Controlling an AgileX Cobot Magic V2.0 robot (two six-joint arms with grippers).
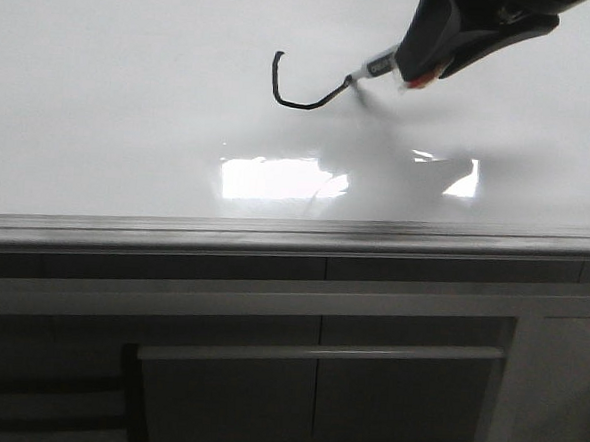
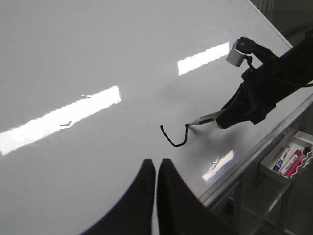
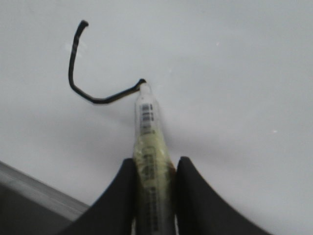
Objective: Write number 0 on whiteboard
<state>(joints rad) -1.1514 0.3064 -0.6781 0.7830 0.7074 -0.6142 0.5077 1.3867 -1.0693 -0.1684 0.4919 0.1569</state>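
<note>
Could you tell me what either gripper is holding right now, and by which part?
The right gripper holds a marker by its barrel, tip on the whiteboard. The left gripper holds nothing, jaws closed.

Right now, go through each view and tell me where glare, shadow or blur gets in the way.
Front view: a bright glare patch sits on the whiteboard below the black stroke, with a soft grey shadow beneath the right pincer. Left wrist view: long glare bars cross the board; the left pincer is a dark silhouette. Right wrist view: no glare, but the marker label is blurred.
</note>
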